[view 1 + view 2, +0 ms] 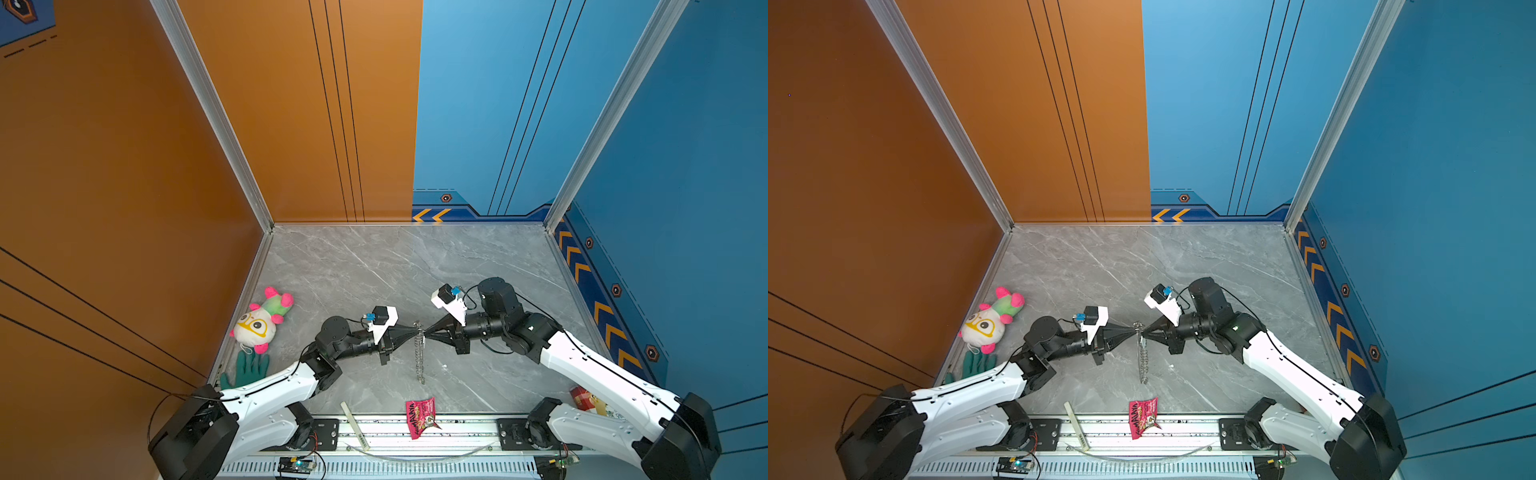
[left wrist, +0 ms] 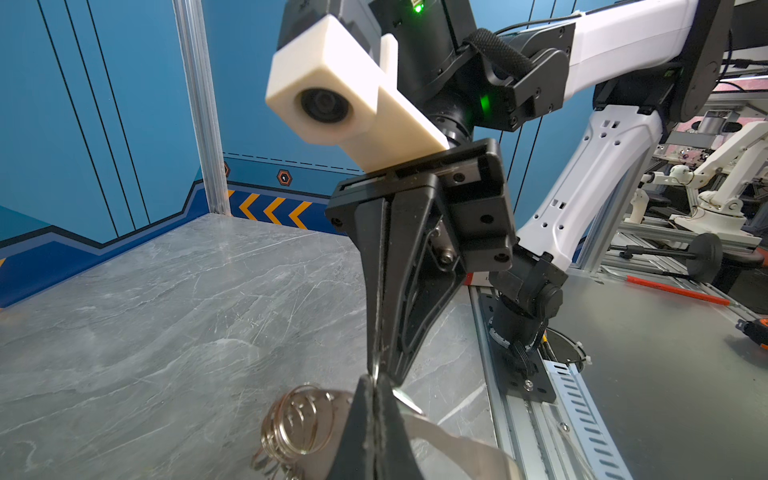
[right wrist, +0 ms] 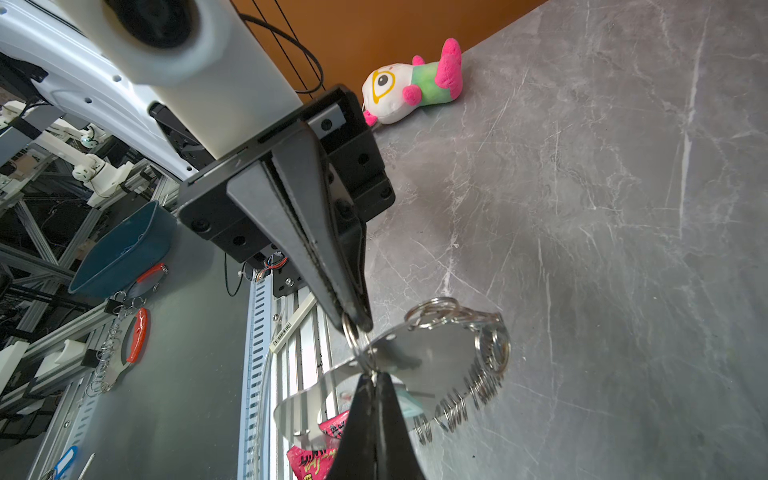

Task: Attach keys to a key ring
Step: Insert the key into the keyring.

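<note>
Closed tight with the left tool (image 1: 416, 330) on a small silver ring at the top of the key ring (image 1: 420, 357). Closed tight as well with the right tool (image 1: 426, 331), tip to tip, on the same top part. Hanging from both over the middle of the tabletop (image 1: 374, 270), well apart from the plush toy (image 1: 259, 322).

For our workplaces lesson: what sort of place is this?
Probably a robotics lab cell: a left arm and right arm mounted on a rail, and more robot arms on benches beyond.

Key ring (image 3: 440, 353): shiny metal, glossy band; table (image 3: 623, 249): smooth marble-look.
</note>
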Robot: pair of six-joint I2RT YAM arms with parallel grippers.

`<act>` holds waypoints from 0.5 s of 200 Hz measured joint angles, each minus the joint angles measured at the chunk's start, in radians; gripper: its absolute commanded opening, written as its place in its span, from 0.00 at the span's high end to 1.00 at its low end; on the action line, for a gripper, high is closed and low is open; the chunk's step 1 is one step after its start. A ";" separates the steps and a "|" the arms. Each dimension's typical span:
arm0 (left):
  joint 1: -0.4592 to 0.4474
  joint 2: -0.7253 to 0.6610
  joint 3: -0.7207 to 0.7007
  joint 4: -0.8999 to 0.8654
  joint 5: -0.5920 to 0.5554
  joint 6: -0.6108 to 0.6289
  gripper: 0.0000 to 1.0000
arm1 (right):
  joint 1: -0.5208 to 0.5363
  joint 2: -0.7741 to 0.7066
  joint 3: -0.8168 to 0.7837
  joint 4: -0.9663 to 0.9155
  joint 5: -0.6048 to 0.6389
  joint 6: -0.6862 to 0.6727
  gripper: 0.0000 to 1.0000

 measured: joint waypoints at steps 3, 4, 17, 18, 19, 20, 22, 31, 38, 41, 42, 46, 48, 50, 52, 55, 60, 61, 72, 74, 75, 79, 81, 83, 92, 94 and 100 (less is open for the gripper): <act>0.000 0.000 0.000 0.002 0.000 -0.001 1.00 | 0.000 0.000 0.000 0.000 0.000 0.000 1.00; 0.000 0.000 -0.001 0.003 0.000 -0.002 1.00 | 0.000 0.000 0.000 0.000 0.000 0.000 1.00; 0.001 0.000 -0.003 0.011 0.000 -0.010 1.00 | 0.000 0.000 0.000 0.002 0.000 0.004 1.00; 0.001 0.000 -0.003 0.011 0.000 -0.011 1.00 | 0.000 0.000 0.000 0.003 0.000 0.004 1.00; 0.001 0.000 -0.003 0.012 0.000 -0.011 1.00 | 0.000 0.000 0.000 0.003 0.000 0.004 1.00; 0.001 0.000 -0.004 0.012 0.000 -0.011 1.00 | 0.000 0.000 0.000 0.003 0.000 0.004 1.00; 0.001 0.000 -0.004 0.014 0.000 -0.013 1.00 | 0.000 0.000 0.000 0.004 0.000 0.004 1.00; 0.002 0.000 -0.008 0.026 -0.001 -0.020 1.00 | 0.001 0.000 0.000 0.007 0.000 0.007 1.00; 0.003 0.000 -0.012 0.036 -0.001 -0.027 1.00 | 0.001 0.000 0.000 0.009 0.000 0.008 1.00; 0.004 0.000 -0.014 0.042 -0.001 -0.032 1.00 | 0.002 0.001 0.000 0.010 0.000 0.008 1.00; 0.004 0.000 -0.015 0.043 -0.001 -0.034 1.00 | 0.002 0.001 0.000 0.010 0.000 0.008 1.00; 0.006 0.001 -0.018 0.050 -0.001 -0.038 1.00 | 0.003 0.001 0.000 0.011 0.000 0.011 1.00; 0.008 0.001 -0.020 0.055 -0.001 -0.040 1.00 | 0.003 0.002 0.000 0.012 0.001 0.010 1.00; 0.009 0.002 -0.021 0.059 0.000 -0.043 1.00 | 0.003 0.002 0.000 0.013 0.002 0.011 1.00; 0.010 0.002 -0.023 0.063 0.000 -0.046 1.00 | 0.004 0.003 0.000 0.015 0.002 0.011 1.00; 0.011 0.003 -0.025 0.071 0.000 -0.050 1.00 | 0.004 0.005 0.000 0.018 0.003 0.011 1.00; 0.014 0.005 -0.029 0.082 0.000 -0.057 1.00 | 0.005 0.007 0.000 0.024 0.004 0.011 1.00; 0.015 0.005 -0.031 0.086 0.000 -0.060 1.00 | 0.005 0.007 0.000 0.024 0.004 0.011 1.00; 0.020 0.010 -0.036 0.103 0.000 -0.072 1.00 | 0.008 0.014 0.000 0.034 0.007 0.011 1.00; 0.021 0.011 -0.037 0.105 0.000 -0.075 1.00 | 0.009 0.015 0.000 0.035 0.008 0.012 1.00; 0.021 0.012 -0.037 0.107 0.000 -0.077 1.00 | 0.010 0.016 0.000 0.035 0.008 0.012 1.00; 0.023 0.014 -0.037 0.111 0.000 -0.080 1.00 | 0.010 0.019 0.000 0.039 0.009 0.012 1.00; 0.023 0.016 -0.037 0.112 0.000 -0.082 1.00 | 0.011 0.020 0.000 0.041 0.010 0.013 1.00; 0.023 0.017 -0.037 0.114 0.000 -0.085 1.00 | 0.011 0.021 0.000 0.042 0.010 0.013 1.00; 0.023 0.023 -0.037 0.121 0.000 -0.091 1.00 | 0.012 0.028 0.000 0.048 0.011 0.014 1.00; 0.023 0.024 -0.037 0.122 0.000 -0.092 1.00 | 0.012 0.030 0.000 0.049 0.011 0.014 1.00; 0.023 0.027 -0.037 0.126 0.000 -0.096 1.00 | 0.014 0.034 0.000 0.051 0.011 0.014 1.00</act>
